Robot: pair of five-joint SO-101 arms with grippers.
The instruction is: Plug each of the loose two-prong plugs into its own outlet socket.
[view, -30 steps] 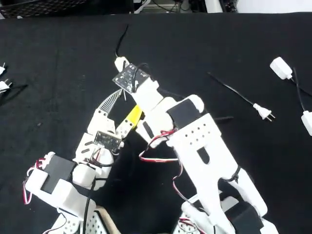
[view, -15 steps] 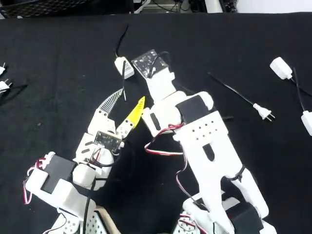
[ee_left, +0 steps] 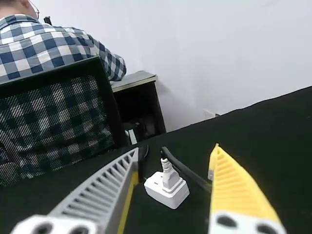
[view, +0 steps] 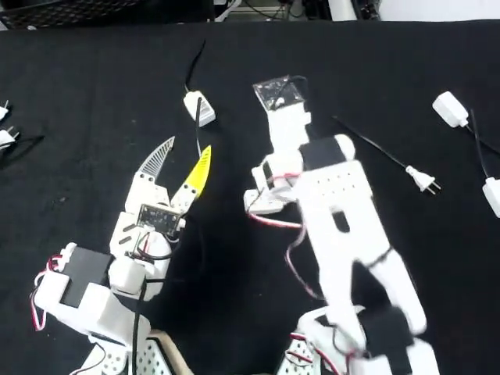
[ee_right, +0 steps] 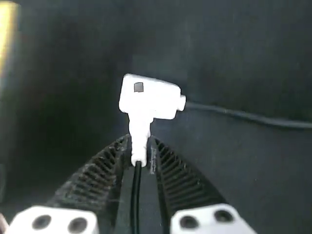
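Note:
A white outlet socket (view: 201, 109) lies on the black table with a two-prong plug (ee_left: 168, 176) standing in it. My left gripper (view: 189, 145) sits just short of this socket, its grey and yellow fingers open and empty; the socket (ee_left: 165, 192) lies between and beyond them. My right arm's wrist (view: 285, 129) is to the right of the socket. In the right wrist view the black fingers of my right gripper (ee_right: 140, 141) stand a narrow gap apart, with a plug's stem (ee_right: 140, 129) and cable in that gap, below a white block. A loose plug (view: 423, 180) lies at the right.
Two more white sockets (view: 451, 109) (view: 494, 195) sit by the right edge. Small plugs (view: 5, 137) lie at the left edge. A thin black cable (view: 367, 142) runs across the cloth to the loose plug. A chair stands behind the table's far edge.
My right arm has swung to the right, off the socket, which stayed where it was. My left gripper has shifted left and now points up at the socket.

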